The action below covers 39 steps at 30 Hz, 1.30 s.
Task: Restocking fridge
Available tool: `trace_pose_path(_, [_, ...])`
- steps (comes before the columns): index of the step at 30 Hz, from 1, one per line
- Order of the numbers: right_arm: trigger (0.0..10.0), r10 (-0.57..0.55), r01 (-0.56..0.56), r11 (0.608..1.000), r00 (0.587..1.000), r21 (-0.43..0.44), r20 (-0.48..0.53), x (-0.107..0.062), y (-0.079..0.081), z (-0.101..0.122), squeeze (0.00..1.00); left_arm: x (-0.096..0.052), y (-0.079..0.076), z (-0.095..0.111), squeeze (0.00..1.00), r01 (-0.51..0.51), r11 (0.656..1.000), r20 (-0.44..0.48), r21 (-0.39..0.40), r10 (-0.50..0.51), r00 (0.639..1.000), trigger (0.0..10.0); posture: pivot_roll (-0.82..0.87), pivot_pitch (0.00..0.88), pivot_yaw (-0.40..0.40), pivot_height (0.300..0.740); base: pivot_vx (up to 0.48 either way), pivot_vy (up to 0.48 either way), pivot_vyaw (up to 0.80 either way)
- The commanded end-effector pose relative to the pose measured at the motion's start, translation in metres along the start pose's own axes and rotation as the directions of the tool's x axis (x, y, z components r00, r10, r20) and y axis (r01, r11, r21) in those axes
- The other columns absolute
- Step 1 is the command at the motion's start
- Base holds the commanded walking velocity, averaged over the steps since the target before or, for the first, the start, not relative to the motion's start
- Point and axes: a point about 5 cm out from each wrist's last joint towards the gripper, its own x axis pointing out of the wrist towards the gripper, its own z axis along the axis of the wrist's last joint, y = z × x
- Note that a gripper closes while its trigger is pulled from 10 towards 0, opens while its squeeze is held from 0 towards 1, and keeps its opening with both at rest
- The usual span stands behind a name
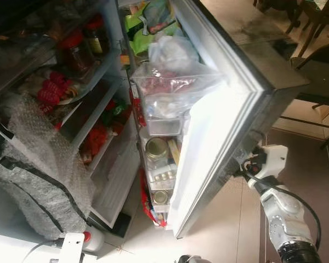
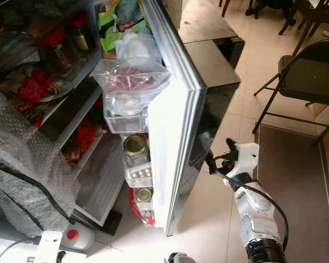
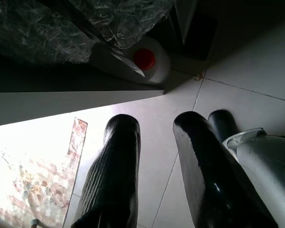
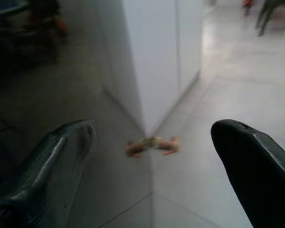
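Observation:
The fridge stands open, its door (image 2: 175,126) swung out toward me. The door racks hold a clear plastic bag of food (image 2: 129,76), a lidded jar (image 2: 135,147) and smaller tins below. Red-capped jars (image 2: 57,46) and red packets sit on the inner shelves. My right gripper (image 2: 213,162) is at the door's dark outer face, low down; its fingers (image 4: 256,156) stand open with nothing between them. My left gripper (image 3: 154,126) hangs low at the bottom left, open over the floor tiles, near a white bottle with a red cap (image 3: 142,59).
Bubble wrap (image 2: 22,164) bulges out at the fridge's left side. A black folding chair (image 2: 307,71) and a brown mat (image 2: 290,181) are to the right of the door. More chair legs (image 2: 274,8) stand at the far right on the tiled floor.

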Motion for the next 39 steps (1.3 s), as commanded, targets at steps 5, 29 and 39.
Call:
trace_pose_path(5, [10.0, 0.131, -0.128, 0.986, 0.991, 0.107, -0.015, 0.000, 0.011, -0.002, 0.00, -0.002, 0.003, -0.010, 0.00, 0.008, 1.000, -0.029, 0.029, -0.007, 1.000, 10.0, -0.11, 0.168, 0.003, 0.740, 0.000, 0.000, 0.00])
trace_pose_path(29, [10.0, 0.477, -0.466, 0.852, 0.879, 0.237, 0.016, 0.041, 0.069, 0.012, 0.00, -0.003, 0.002, -0.010, 0.00, 0.004, 1.000, -0.028, 0.015, -0.003, 1.000, 10.0, -0.09, 0.180, -0.014, 0.740, 0.000, 0.000, 0.00])
trace_pose_path(39, [10.0, 0.535, -0.532, 0.816, 0.843, 0.228, 0.054, 0.073, 0.095, 0.029, 0.00, -0.003, 0.000, -0.010, 0.00, -0.002, 1.000, -0.026, 0.007, 0.003, 1.000, 10.0, -0.07, 0.166, -0.018, 0.740, 0.000, 0.000, 0.00])
